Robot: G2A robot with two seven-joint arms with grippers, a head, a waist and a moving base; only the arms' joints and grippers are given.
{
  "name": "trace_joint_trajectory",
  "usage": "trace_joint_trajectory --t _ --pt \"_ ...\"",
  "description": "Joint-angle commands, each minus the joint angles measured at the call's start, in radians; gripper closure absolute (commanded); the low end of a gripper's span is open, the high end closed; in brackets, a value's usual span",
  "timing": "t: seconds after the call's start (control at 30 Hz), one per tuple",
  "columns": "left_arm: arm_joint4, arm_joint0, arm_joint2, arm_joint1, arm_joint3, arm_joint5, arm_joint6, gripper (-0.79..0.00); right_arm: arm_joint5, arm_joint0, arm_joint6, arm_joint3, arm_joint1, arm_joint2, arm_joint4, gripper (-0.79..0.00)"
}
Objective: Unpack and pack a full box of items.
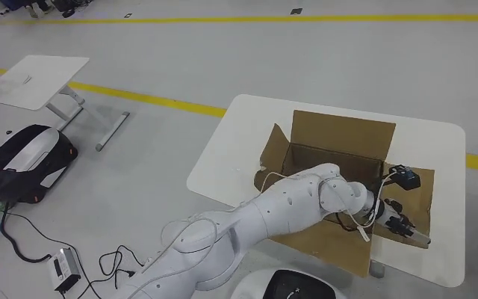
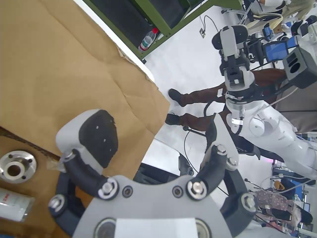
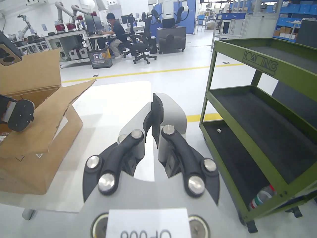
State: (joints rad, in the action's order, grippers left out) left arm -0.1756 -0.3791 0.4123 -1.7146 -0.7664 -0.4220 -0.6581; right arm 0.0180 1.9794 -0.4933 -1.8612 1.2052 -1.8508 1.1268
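An open cardboard box (image 1: 340, 161) stands on the white table (image 1: 239, 142). My left arm stretches across it, and my left gripper (image 1: 403, 224) hangs over the box's right flap (image 2: 74, 63). In the left wrist view the left gripper (image 2: 158, 134) is open with nothing between its fingers. Beside it, inside the box, lie a metal flange (image 2: 17, 165) and a white cylinder (image 2: 14, 205). My right gripper (image 3: 154, 102) is shut and empty, held above the table (image 3: 111, 100) to the side of the box (image 3: 37, 134). One left finger pad (image 3: 19, 117) shows at that box's flap.
A green three-shelf cart (image 3: 260, 100) stands close to the table's edge, with a bottle (image 2: 148, 40) on its lowest shelf. A small white side table (image 1: 41, 78) stands on the floor away from the work table.
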Motion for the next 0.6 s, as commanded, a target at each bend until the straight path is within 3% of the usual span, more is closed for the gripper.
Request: trace_joint_trajectory --t 0.0,0.13,0.27,0.4,0.57 --pt "-0.007 0.002 0.004 -0.006 0.014 -0.007 0.005 -0.785 -0.009 -0.004 0.006 -0.005 0.001 0.002 0.005 0.0" --pt "0.011 0.008 0.038 -0.005 0.018 -0.014 0.006 -0.785 -0.034 -0.022 0.013 -0.01 0.003 0.008 0.023 0.0" --pt "0.037 0.011 0.1 0.017 -0.019 -0.04 -0.005 -0.785 -0.054 -0.038 0.019 -0.017 0.004 0.008 0.04 0.0" --pt "0.02 -0.001 0.18 0.059 -0.093 -0.025 -0.025 -0.785 -0.082 -0.054 0.024 -0.028 0.005 0.007 0.049 0.0" --pt "0.046 -0.07 0.322 0.131 -0.234 0.056 -0.149 -0.785 -0.124 -0.076 0.043 -0.06 0.003 0.003 0.081 0.0"
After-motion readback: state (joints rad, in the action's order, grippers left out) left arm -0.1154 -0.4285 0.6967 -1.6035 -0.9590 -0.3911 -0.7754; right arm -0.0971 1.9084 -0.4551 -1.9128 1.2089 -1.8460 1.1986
